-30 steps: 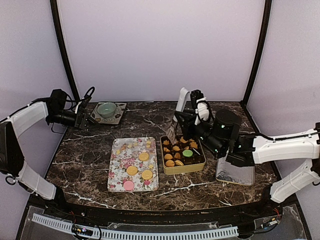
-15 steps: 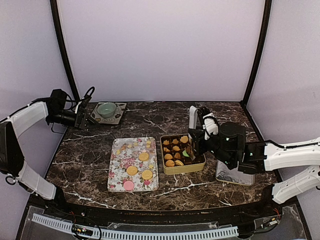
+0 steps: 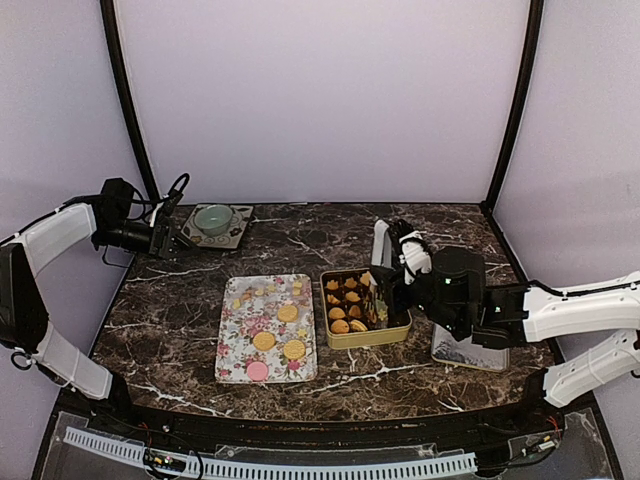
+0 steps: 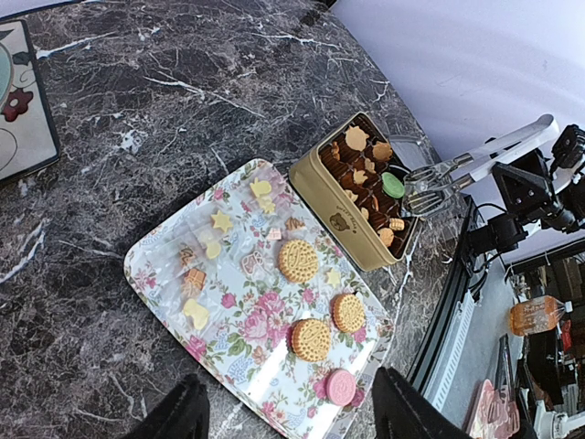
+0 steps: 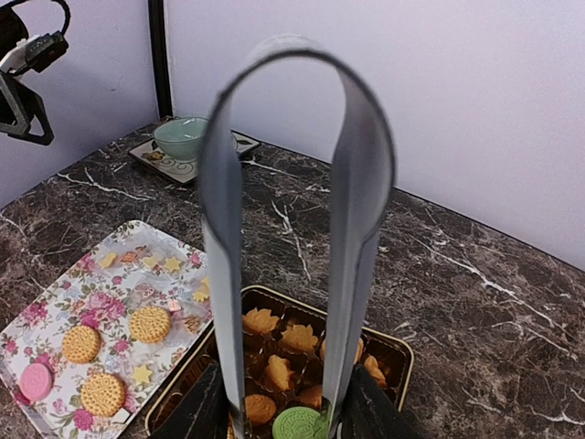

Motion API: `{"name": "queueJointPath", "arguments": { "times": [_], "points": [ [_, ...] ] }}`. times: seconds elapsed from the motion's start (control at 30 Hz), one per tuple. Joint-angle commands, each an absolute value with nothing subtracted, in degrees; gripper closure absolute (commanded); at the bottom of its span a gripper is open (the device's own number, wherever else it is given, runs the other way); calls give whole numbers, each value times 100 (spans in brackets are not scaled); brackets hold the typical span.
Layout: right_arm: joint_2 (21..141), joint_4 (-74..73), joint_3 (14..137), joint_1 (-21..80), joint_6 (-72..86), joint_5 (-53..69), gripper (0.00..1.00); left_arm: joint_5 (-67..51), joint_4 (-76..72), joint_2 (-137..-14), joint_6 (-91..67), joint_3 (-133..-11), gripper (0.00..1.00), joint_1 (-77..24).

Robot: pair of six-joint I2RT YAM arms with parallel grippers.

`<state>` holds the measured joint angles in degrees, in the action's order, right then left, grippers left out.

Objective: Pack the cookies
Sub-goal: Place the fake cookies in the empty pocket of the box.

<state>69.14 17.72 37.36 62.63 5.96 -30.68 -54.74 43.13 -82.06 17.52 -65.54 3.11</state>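
Tray load: three golden round cookies (image 3: pixel 288 313) and a pink cookie (image 3: pixel 257 371) lie on the flowered tray (image 3: pixel 235 330), well to the left of the right claw (image 5: pixel 285 402).
Tin: the gold tin (image 3: pixel 365 338), just right of the tray, holds more cookies in paper cups.
Right arm: the right claw is above the tin's right side, closed around metal tongs (image 5: pixel 361 183), one finger against each arm and the bend pointing away from the tin.
Tong tips: a green cookie (image 5: pixel 299 423) lies in the tin between them, right by the claw. Whether they press it cannot be told.
Left arm: the left claw (image 4: pixel 288 416) has its fingers wide apart with nothing between them. It is in the air at the far left of the desk (image 3: pixel 160 310), near a pale green bowl (image 3: pixel 213 217), well apart from all the cookies.
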Motion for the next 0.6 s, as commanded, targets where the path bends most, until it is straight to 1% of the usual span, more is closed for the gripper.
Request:
{"name": "queueJointPath", "arguments": {
  "times": [0.0, 0.4, 0.57],
  "points": [
    [6925, 2077, 3909, 6302, 516, -3108, 58, -5559, 4350, -8068, 1748, -6704, 37, 323],
    [6710, 1950, 4016, 6297, 552, -3126, 70, -5599, 4351, -8099, 1735, -6741, 37, 325],
    [6732, 1846, 4015, 6301, 592, -3090, 77, -5599, 4360, -8112, 1739, -6757, 37, 325]
  ]
}}
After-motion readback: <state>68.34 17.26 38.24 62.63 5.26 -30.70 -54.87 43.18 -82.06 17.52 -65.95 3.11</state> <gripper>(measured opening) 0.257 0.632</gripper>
